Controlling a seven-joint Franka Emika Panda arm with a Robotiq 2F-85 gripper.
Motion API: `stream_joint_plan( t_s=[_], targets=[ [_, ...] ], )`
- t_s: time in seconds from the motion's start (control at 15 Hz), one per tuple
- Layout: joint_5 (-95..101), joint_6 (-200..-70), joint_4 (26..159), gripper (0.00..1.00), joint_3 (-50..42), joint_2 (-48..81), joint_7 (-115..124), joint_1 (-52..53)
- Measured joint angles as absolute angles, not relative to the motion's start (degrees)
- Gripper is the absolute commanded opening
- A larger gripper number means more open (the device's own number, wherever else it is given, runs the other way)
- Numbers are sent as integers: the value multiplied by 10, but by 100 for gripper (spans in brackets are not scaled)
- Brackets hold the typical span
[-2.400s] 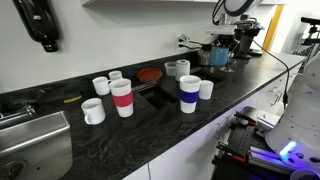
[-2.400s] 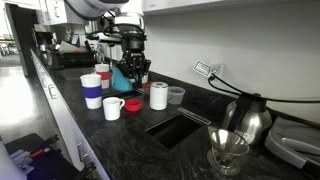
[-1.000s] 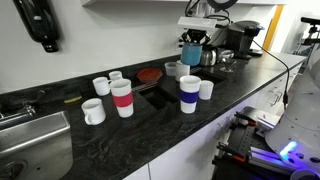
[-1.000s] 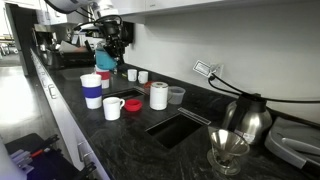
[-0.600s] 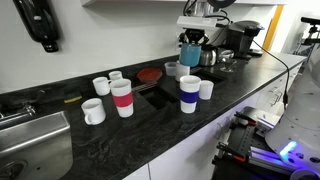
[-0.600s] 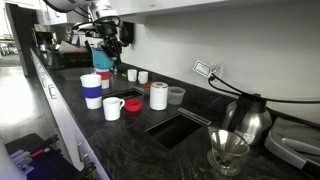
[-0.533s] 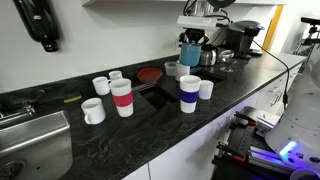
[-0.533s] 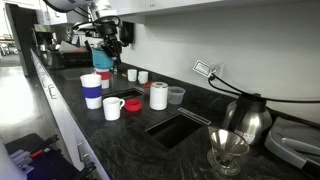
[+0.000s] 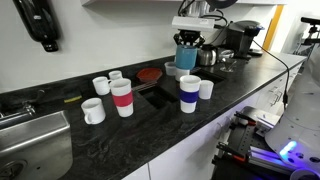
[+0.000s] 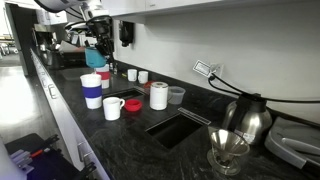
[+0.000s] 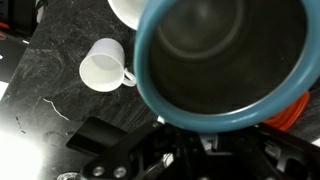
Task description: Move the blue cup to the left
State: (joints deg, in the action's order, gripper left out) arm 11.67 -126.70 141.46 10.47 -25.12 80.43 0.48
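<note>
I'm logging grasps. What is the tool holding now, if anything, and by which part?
The blue cup, held in the air. The tool grips it from above at its rim; the exact finger contact is unclear.

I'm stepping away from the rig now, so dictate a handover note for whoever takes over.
Gripper: shut on the blue cup, holding it in the air above the black counter.
A white mug stands on the counter below it in the wrist view.
Done: grasp and lift.
Left: carry the cup left, set it down, release.
</note>
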Motion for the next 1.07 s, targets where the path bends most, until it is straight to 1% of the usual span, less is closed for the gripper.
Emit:
stream_joint_plan(
  t_s=[0.4,0.67,0.73,0.87,1.07],
  targets=[
    [70,-1274,1411,4,142,-244,805,49],
    [64,-1314,1410,4,165,-212,805,65],
    [64,-1328,1410,18,172,-202,805,67],
    [67,-1358,1410,18,181,-181,805,69],
    [68,-1366,1407,18,181,-174,805,68]
  ],
)
